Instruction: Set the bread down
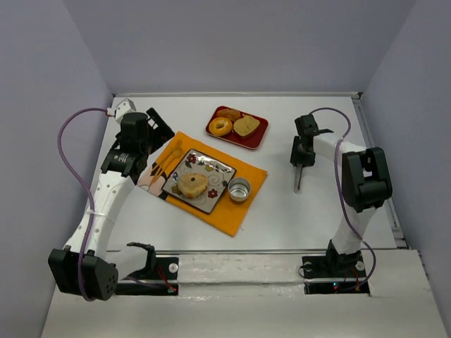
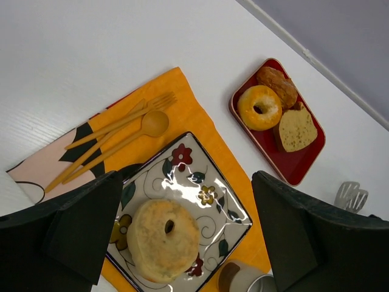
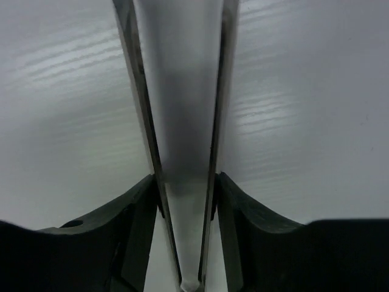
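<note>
Hanging over the left corner of the orange mat (image 1: pixel 251 176), the left gripper (image 1: pixel 156 132) has its jaws spread wide and holds nothing. In its wrist view the two dark fingers (image 2: pixel 79 231) frame the scene without touching anything below. The bread (image 2: pixel 164 240) shows between them, low in that view and clear of both fingers. It is a round pale-tan bun with a small centre hole. From above, the bread (image 1: pixel 192 185) lies to the right of this gripper and nearer the arm bases, flat on the square flowered plate (image 1: pixel 220 170). The plate rests on the mat.

A wooden fork (image 2: pixel 161 100) and spoon (image 2: pixel 155 123) lie side by side on the mat just left of the plate. A small metal cup (image 1: pixel 239 189) stands at the plate's right corner. Beyond the mat sits a red tray (image 1: pixel 258 138) carrying a glossy yellow donut (image 1: pixel 220 127), a flat tan piece (image 1: pixel 246 125) and a browner piece (image 1: pixel 229 113).

The right gripper (image 1: pixel 303 151) is well apart from the bread, over the bare table (image 1: pixel 317 225). Its fingers (image 3: pixel 137 213) are opening on both sides of a pair of metal tongs (image 3: pixel 143 91), whose blades point toward the near edge.
</note>
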Tool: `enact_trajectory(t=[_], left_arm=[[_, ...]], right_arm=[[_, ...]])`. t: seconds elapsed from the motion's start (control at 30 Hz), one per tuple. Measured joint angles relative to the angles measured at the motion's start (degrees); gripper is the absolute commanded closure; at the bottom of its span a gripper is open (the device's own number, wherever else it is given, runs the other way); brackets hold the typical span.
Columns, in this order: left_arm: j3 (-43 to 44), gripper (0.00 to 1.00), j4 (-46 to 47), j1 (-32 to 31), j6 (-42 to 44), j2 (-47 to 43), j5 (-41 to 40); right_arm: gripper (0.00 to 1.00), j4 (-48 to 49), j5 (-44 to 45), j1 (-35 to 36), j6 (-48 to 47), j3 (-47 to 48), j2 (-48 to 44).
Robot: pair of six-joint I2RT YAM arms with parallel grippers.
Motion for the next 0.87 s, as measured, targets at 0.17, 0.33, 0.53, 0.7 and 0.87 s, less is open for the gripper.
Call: enact_trajectory(t=[0.17, 0.33, 0.53, 0.7, 0.87], left_arm=[[0.0, 0.01, 0.02, 0.0, -0.02, 0.37, 0.35], [0.04, 0.01, 0.15, 0.0, -0.04, 0.37, 0.35], [0.31, 0.01, 0.17, 0.0, 0.0, 0.26, -0.26], [0.87, 0.01, 0.09, 0.0, 0.37, -0.22, -1.77], [2.73, 0.01, -0.02, 0.0, 0.83, -0.22, -3.43]], right_arm=[[0.0, 0.81, -0.35, 0.0, 1.68, 0.02, -0.85], [0.0, -1.22, 1.6, 0.0, 1.7, 0.35, -6.36], [0.0, -2.99, 6.43, 0.0, 1.99, 3.39, -23.91], [0.0, -1.66, 10.14, 0.0, 3.19, 4.98, -37.05], [0.0, 0.26, 13.09, 0.0, 3.32, 1.31, -43.19]])
